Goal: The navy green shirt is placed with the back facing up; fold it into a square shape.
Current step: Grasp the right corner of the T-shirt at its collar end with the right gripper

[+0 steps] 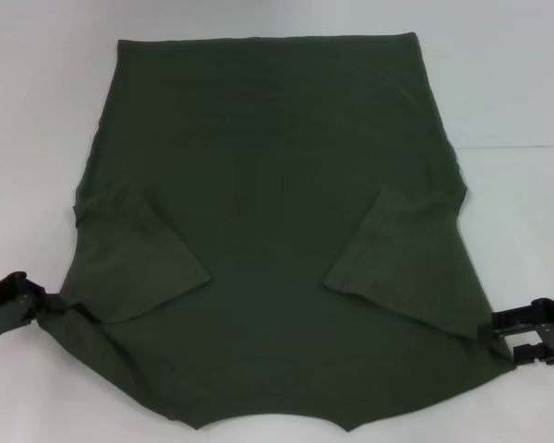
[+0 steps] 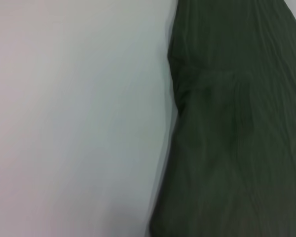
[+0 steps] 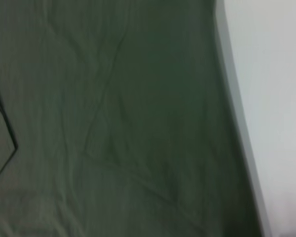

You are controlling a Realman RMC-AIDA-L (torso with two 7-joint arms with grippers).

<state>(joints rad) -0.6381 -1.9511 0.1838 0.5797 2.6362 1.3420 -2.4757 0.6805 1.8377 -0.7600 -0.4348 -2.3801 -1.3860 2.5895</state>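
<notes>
Shirt (image 1: 268, 231) lies flat on the white table (image 1: 37, 111), hem far from the robot, collar end near it, both sleeves already folded in onto the body. Left gripper (image 1: 39, 309) sits at the shirt's near left corner, touching the cloth, which bunches there; it's pinched, the fingers closed on it. Right gripper (image 1: 508, 332) is at the near right corner against the edge; it's open.

Fabric looks soft, light and limp. It will sag and drag rather than hold shape, so probably best held at both near corners and lifted evenly. Side edges are straight, with slight wrinkles. There's plenty of bare table left, right and beyond the hem for carrying the near end forward.
</notes>
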